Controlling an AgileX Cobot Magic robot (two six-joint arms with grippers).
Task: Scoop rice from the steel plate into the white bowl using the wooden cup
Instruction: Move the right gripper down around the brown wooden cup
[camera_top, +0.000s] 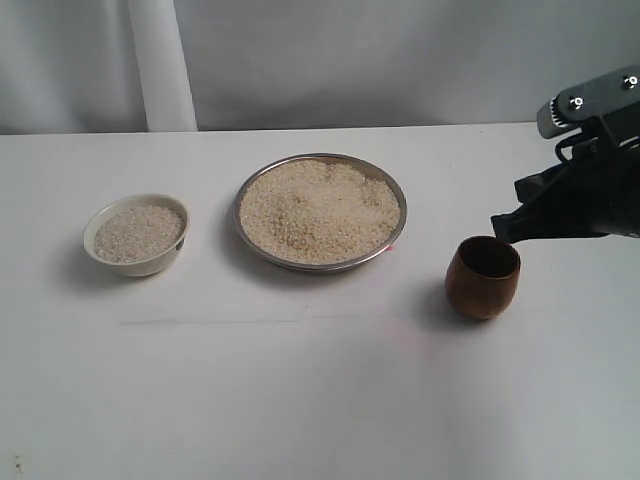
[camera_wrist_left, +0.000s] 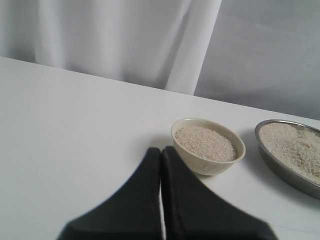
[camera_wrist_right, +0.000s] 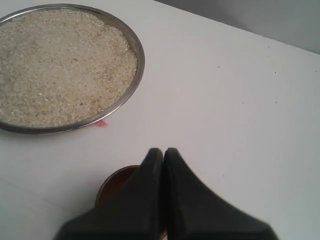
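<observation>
- The wooden cup stood upright on the counter, mouth up, to the right of the steel plate and apart from it. This placement probably kept it within reach of the right arm.
- The rice filled the steel plate as a broad, low heap. The white bowl sat well apart on the plate's left and already held some grains.
- The plate lay between cup and bowl (a layout that appeared to suit a scoop followed by a carry across).
- The right end effector was closed, fingers pressed together and gripping nothing. Its tips hung over the cup's rim; whether they touched it could not be determined.
- The right arm reached in from the counter's right edge, angled downward toward the cup.
- Assessment: the fingers would have to part before the cup could be taken.
- The left end effector was likewise closed and empty, held well above the counter and pointed toward the bowl.
</observation>
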